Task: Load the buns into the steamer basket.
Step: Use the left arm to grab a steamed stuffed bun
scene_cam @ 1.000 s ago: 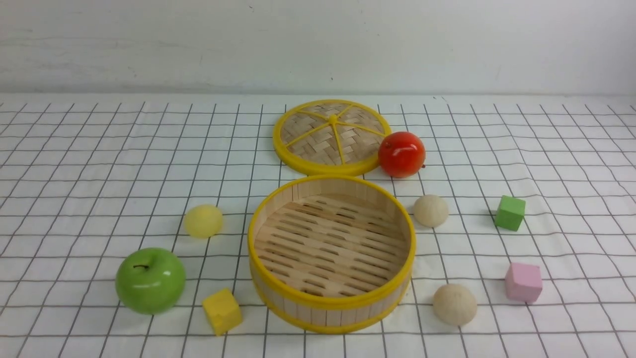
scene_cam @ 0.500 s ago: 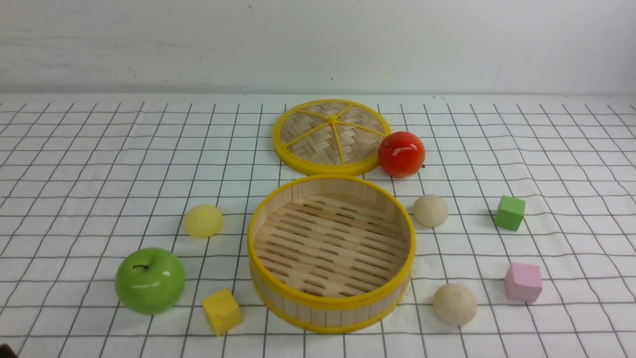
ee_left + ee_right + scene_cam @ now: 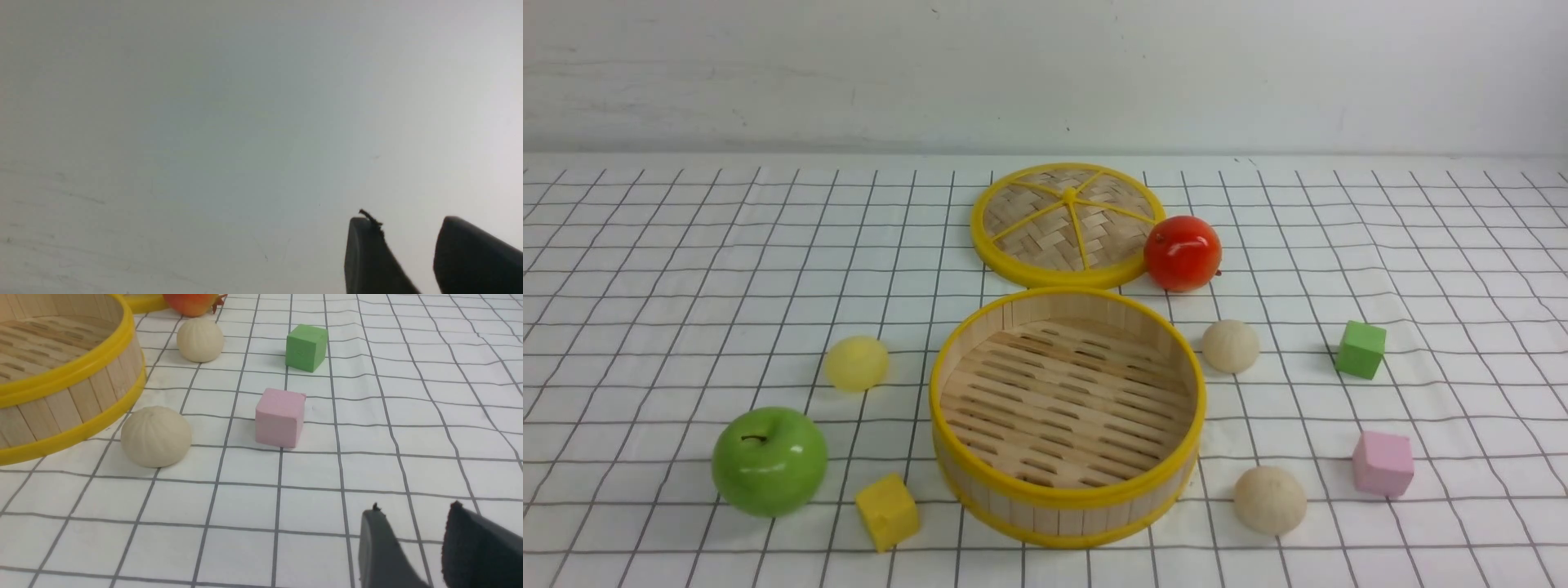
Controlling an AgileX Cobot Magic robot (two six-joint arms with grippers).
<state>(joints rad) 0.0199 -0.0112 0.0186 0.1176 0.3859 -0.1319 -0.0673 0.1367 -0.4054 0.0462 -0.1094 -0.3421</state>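
Looking forward from between my two arms, I see the steamer basket (image 3: 1066,498) standing upright at the centre of the gridded tablecloth (image 3: 645,286), its slatted floor bare. All three buns lie on the cloth outside it.

(a) The pale yellow bun (image 3: 857,363) sits to the left of the basket, near its wall but apart from it.

(b) The farther cream bun (image 3: 1231,345) sits to the right, just beside the far-right part of the rim.

(c) The nearer cream bun (image 3: 1269,500) lies at the basket's near right, just beside the wall.

The woven lid (image 3: 1066,224) lies flat behind the basket, and the red apple (image 3: 1183,252) rests against the lid's right edge. The green apple (image 3: 769,461) stands at the near left, with the yellow cube (image 3: 887,511) between it and the basket wall. The green cube (image 3: 1361,349) and pink cube (image 3: 1383,463) sit farther right than both cream buns, the pink one nearer to me.

In the left wrist view, the left gripper (image 3: 408,222) has its two dark fingers parted with nothing between them, facing a plain grey surface (image 3: 163,122). In the right wrist view, the right gripper (image 3: 414,510) is likewise parted and holds nothing, above the cloth. The nearer cream bun and the pink cube lie ahead of it.
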